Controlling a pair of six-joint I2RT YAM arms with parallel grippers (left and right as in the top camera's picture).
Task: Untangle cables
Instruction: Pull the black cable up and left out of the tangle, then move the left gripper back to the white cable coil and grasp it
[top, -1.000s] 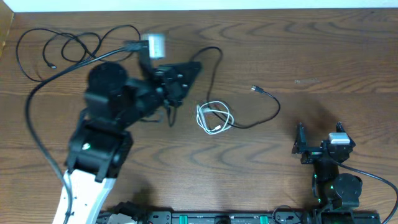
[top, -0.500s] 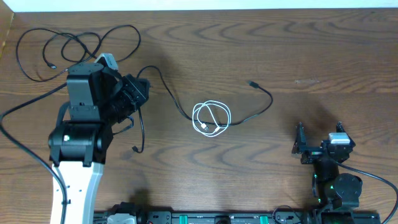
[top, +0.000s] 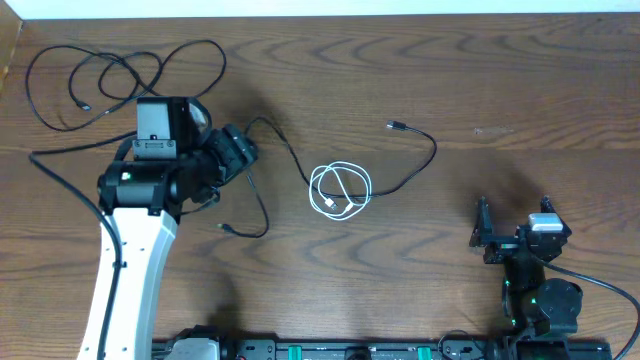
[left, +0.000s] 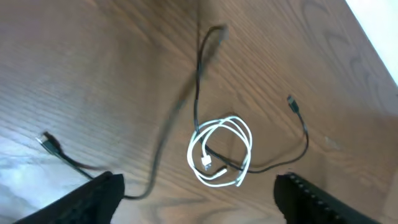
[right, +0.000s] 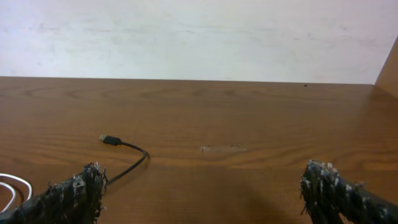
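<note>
Black cable (left: 197, 87) is lying threaded through the coiled white cable (top: 341, 189) at mid-desk; the second black cable (top: 100, 70) is lying looped at the far left corner.

Left gripper (top: 240, 152) is being held with fingers apart, empty, beside the black run. Right gripper (right: 199, 193) is likewise apart and empty, near the front right corner.

Step judged: black is being separated from white. Next move likely calls for the coil to be pinned while the black plug end (top: 396, 126) is drawn clear.

The left arm (top: 130, 260) stretches forward with left gripper (top: 238, 152) spread wide; right gripper (top: 483, 231) gapes, arm folded.
</note>
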